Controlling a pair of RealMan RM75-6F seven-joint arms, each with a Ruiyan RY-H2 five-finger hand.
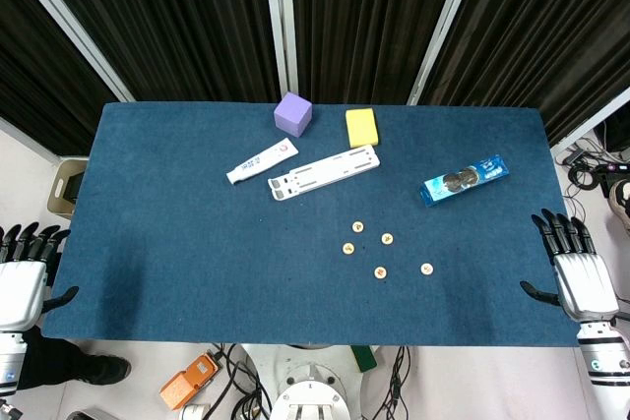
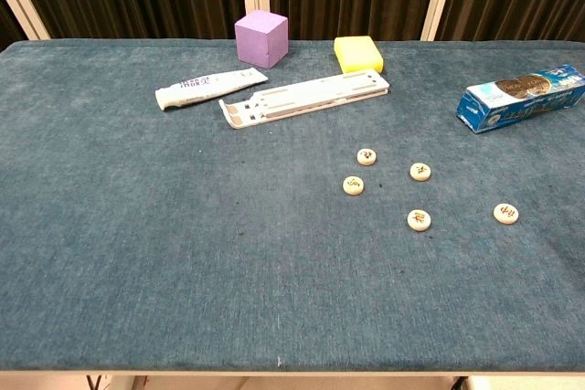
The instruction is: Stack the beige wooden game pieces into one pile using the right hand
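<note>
Several beige round game pieces lie apart on the blue table, right of centre, none stacked: one at the top (image 1: 358, 226) (image 2: 366, 156), one to the left (image 1: 347, 249) (image 2: 353, 185), one in the middle (image 1: 387, 238) (image 2: 420, 171), one nearest me (image 1: 380, 272) (image 2: 419, 219), one furthest right (image 1: 426, 268) (image 2: 505, 213). My right hand (image 1: 579, 272) hovers open at the table's right edge, well away from the pieces. At the left edge my left hand (image 1: 22, 277) is open with its fingers spread. Neither hand shows in the chest view.
At the back stand a purple cube (image 1: 293, 113) and a yellow sponge-like block (image 1: 361, 126). A white tube (image 1: 262, 160) and a long white plastic strip (image 1: 324, 172) lie in front of them. A blue biscuit packet (image 1: 465, 180) lies to the right.
</note>
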